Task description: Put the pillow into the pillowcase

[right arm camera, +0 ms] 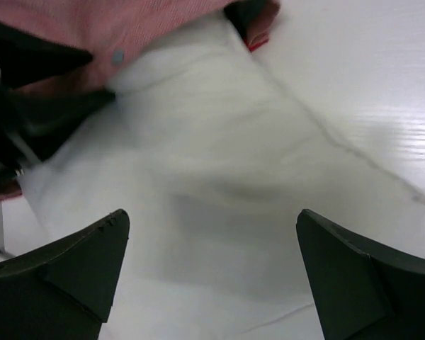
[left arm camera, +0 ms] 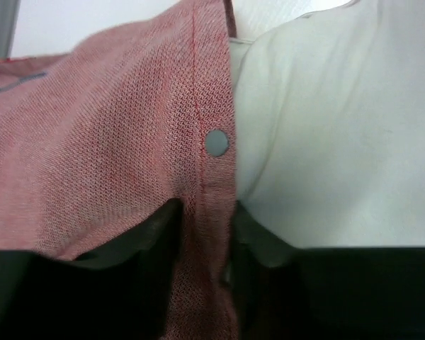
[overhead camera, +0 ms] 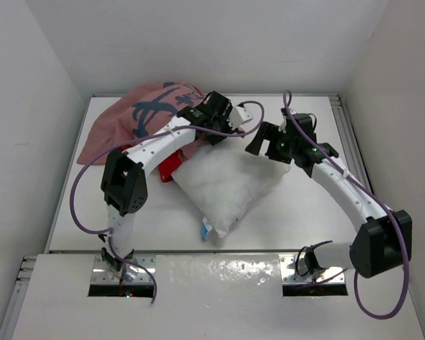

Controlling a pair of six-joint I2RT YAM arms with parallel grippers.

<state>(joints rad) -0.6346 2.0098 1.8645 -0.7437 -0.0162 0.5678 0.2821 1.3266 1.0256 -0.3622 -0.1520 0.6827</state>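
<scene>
My left tool (left arm camera: pixel 205 221) was pinched on the pillowcase (left arm camera: pixel 106 142) at its hem (just below a snap (left arm camera: pixel 217 142)) — the pillow (overhead camera: pixel 227 188) lay mid-way across the counter (overhead camera: pixel 304 212), far corner at the case's mouth. My right tool (right arm camera: pixel 212 216) hung wide open over the pillow, holding nothing.

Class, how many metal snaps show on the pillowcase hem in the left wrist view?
1: a snap on the pillowcase hem, mid-frame, right beside the pillow. Others may be hidden in folds.

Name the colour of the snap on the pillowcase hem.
Grey snap on the pinkish-red pillowcase; left wrist view shows it best.
</scene>
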